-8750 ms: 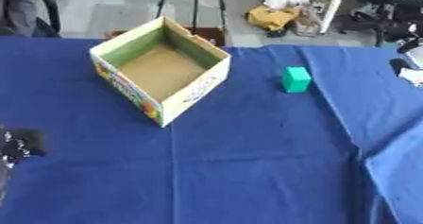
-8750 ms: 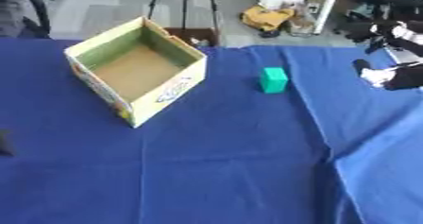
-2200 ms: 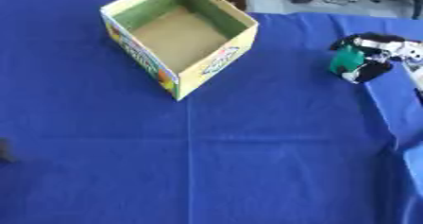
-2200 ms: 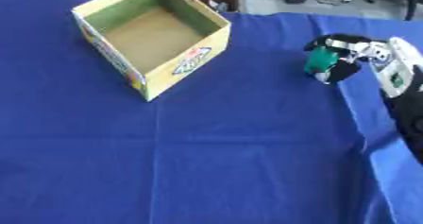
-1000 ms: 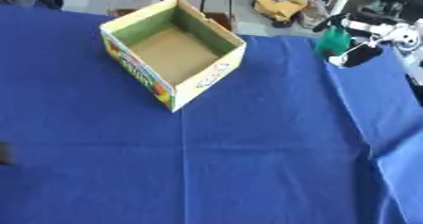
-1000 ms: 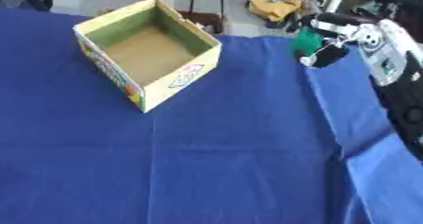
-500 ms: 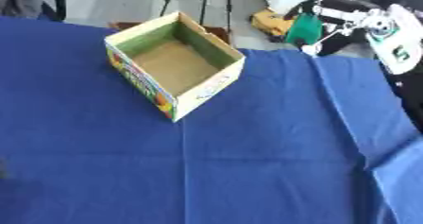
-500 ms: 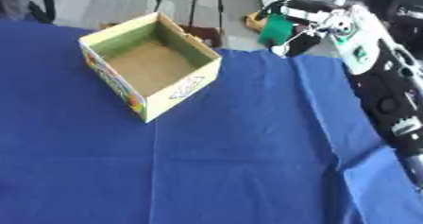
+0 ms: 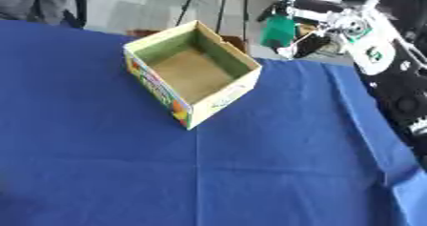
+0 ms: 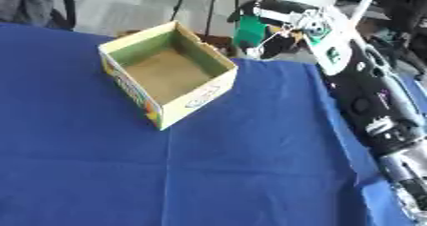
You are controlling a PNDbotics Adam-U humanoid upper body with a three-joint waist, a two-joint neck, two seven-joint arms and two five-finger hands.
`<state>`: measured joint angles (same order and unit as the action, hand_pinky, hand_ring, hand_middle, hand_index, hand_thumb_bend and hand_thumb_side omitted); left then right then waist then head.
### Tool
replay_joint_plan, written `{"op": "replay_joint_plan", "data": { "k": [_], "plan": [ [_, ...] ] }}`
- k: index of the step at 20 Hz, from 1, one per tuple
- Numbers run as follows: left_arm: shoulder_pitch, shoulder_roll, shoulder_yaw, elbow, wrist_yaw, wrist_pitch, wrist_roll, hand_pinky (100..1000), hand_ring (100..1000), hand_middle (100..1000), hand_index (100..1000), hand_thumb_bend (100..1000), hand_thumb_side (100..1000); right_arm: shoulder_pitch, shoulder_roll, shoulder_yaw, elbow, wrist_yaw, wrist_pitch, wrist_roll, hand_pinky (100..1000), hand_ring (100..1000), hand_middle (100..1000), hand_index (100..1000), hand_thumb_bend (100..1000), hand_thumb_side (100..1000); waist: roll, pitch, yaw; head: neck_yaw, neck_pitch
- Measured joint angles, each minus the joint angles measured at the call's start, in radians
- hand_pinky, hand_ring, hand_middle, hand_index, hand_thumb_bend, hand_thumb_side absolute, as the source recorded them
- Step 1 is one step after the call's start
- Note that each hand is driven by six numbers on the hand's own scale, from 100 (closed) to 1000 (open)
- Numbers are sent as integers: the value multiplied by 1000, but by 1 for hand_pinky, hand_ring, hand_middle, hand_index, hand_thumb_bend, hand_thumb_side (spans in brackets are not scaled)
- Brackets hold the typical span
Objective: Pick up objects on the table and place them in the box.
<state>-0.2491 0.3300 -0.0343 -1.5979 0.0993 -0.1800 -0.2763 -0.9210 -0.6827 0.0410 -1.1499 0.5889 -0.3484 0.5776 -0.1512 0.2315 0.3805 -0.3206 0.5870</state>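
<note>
While the right hand (image 9: pixel 321 27) grips the green block (image 9: pixel 278 28) aloft, the box (image 9: pixel 192 72) sits just down-left of it.

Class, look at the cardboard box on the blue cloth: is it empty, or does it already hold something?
Empty. The box stands open-topped, showing only its bare brown floor. The green block is outside it, held in the right hand above the table's far edge.

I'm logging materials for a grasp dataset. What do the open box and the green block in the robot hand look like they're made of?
The open yellow box looks like matte cardboard: thin walls, brown floor and green walls inside, colourful print outside. The small green block, held in the right robot hand, has a smooth, even colour, so it is probably plastic or foam; the look leaves that open. Both are above or on a dark blue tablecloth, whose folds show fabric.
</note>
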Motion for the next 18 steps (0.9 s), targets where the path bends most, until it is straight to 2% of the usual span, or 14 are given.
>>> {"op": "replay_joint_plan", "data": {
  "k": [9, 14, 18],
  "plan": [
    [-18, -20, -19, -5, 7, -4, -20, 630, 546, 547, 664, 366, 1000, -25, 19, 3, 39, 21, -3, -35, 354, 440, 884, 915, 100, 157, 9, 35, 91, -20, -18],
    [-24, -23, -27, -7, 10, -7, -28, 631, 546, 547, 664, 363, 1000, -39, 31, 3, 52, 40, -8, -57, 362, 444, 884, 915, 100, 186, 10, 45, 116, -30, -29],
    [-28, -23, -31, -7, 11, -7, -33, 632, 546, 547, 664, 363, 1000, -45, 47, 5, 65, 54, -12, -79, 386, 461, 885, 911, 100, 248, 11, 51, 127, -30, -39]
  ]
}}
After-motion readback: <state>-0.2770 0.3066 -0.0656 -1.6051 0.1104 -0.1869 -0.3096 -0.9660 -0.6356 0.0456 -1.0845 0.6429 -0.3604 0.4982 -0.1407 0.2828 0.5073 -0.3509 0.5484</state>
